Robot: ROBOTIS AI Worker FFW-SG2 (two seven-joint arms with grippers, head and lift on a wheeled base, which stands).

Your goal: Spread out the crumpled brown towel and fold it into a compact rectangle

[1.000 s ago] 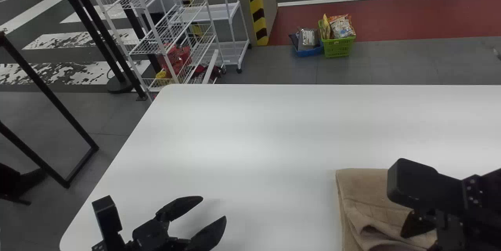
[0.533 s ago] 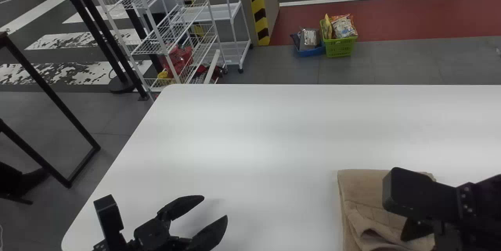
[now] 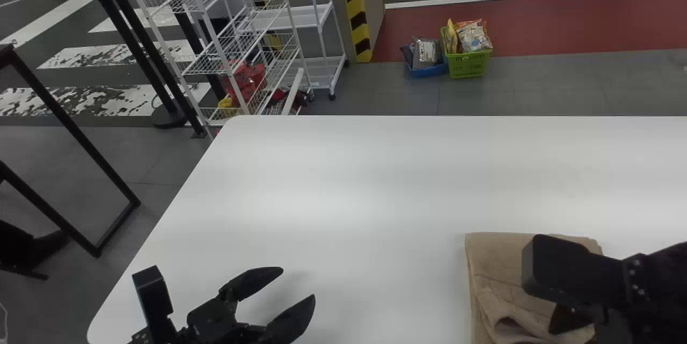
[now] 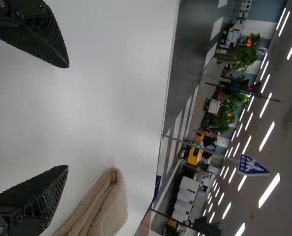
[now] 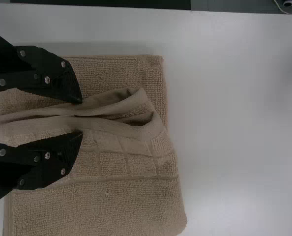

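Past the table's slanted side, we see a black frame (image 3: 78, 131), then a white rack (image 3: 214, 43). Our left gripper (image 3: 298, 282) is over the table (image 3: 349, 199), near that slanted edge, fingers wide apart. Lots of flat white top runs from it to the towel. Past the far edge, a blue basket (image 3: 426, 71) and a green basket (image 3: 468, 66) sit on the floor. The brown towel (image 3: 491, 258) lies folded on our right, under our right gripper (image 3: 568, 319), whose fingers are a bit apart with a soft fold between them.
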